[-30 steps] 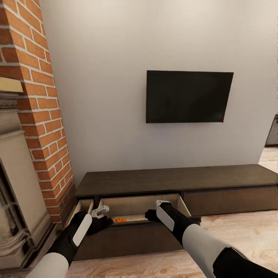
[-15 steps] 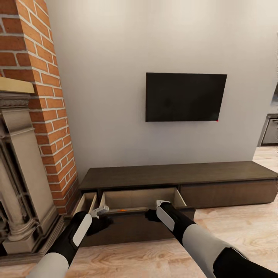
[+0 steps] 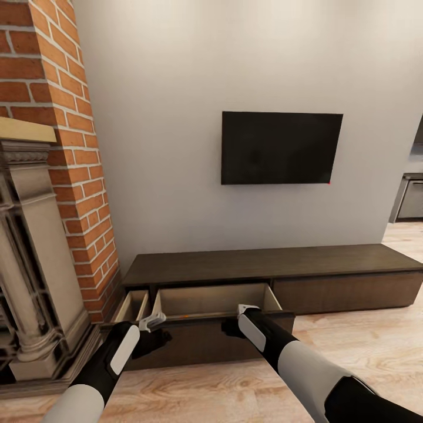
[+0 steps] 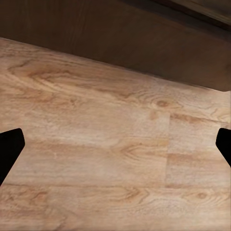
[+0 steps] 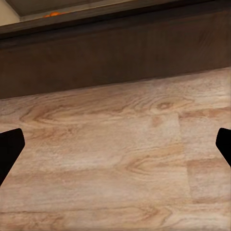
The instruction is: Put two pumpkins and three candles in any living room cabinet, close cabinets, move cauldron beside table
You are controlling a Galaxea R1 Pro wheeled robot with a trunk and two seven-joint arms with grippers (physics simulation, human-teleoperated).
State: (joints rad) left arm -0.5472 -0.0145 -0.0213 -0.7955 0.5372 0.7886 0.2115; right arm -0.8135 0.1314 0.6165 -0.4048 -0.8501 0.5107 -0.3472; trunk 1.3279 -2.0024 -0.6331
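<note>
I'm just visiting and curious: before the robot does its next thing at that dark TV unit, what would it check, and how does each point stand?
1. Cabinet drawers closed: not ok, wide drawer and narrow drawer stand open.
2. Pumpkin inside: ok, an orange sliver shows in the wide drawer.
3. Candles inside: cannot tell.
4. Left gripper empty: ok, open.
5. Right gripper empty: ok, open.

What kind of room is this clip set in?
Most likely a living room. A flat TV hangs on the wall above a long low dark cabinet with two drawers pulled open, and a brick chimney with a stone fireplace stands at the left, on wood flooring.
</note>
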